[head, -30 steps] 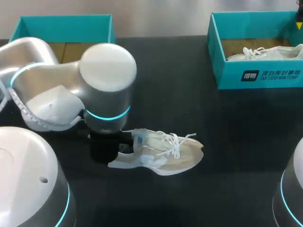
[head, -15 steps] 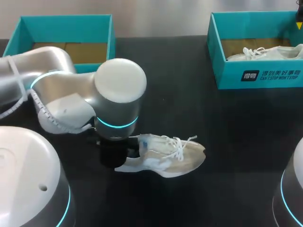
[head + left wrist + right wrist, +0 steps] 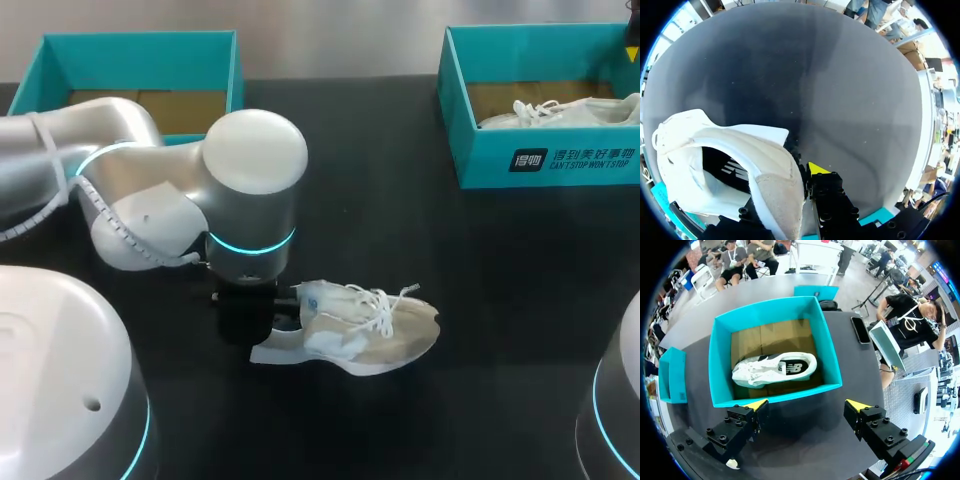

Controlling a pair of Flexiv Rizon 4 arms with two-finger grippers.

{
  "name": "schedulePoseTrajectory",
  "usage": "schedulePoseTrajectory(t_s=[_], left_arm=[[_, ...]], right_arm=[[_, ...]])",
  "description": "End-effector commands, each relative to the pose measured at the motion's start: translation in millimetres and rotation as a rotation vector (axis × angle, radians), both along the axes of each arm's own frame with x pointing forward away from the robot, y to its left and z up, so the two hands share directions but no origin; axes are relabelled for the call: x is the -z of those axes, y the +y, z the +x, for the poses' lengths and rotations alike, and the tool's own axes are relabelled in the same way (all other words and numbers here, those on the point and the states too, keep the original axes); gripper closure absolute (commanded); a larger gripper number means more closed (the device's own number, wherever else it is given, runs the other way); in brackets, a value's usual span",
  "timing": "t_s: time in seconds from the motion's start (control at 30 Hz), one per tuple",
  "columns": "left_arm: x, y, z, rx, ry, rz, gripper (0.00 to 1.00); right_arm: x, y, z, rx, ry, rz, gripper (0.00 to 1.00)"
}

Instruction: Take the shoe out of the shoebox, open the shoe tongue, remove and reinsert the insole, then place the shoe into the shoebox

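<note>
The left pincer (image 3: pixel 796 176) pinches the heel of the shoe (image 3: pixel 362 330), which lies mid-desk (image 3: pixel 400 200). The right pincer (image 3: pixel 807 411) hangs spread above the box (image 3: pixel 777 396), where a second shoe (image 3: pixel 771 371) lies.

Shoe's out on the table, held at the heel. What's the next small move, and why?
Likely open the left hand to let go of the shoe. The left hand grips its heel on the table, the laces lie over the tongue, and the right hand hangs open above the shoebox.
</note>
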State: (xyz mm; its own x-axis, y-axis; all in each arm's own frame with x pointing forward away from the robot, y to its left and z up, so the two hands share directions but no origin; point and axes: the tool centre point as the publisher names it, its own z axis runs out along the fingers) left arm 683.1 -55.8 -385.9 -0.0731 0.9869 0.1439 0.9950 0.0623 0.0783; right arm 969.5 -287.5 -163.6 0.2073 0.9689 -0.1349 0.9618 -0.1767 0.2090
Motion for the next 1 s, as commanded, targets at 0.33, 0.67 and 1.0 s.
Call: schedulePoseTrajectory(t_s=[0.33,0.67,1.0], left_arm=[[7.3,-2.2,0.0,0.013,0.025,-0.022,0.41],[-46.1,0.9,-5.5,0.018,-0.04,-0.146,0.0],[-111.2,25.0,-15.4,-0.237,-0.051,-0.404,0.0]], right_arm=[[0.2,0.3,-0.5,0.001,-0.001,-0.001,0.0],[0.2,0.3,-0.5,0.001,-0.001,-0.001,0.0],[0.2,0.3,-0.5,0.001,-0.001,-0.001,0.0]])
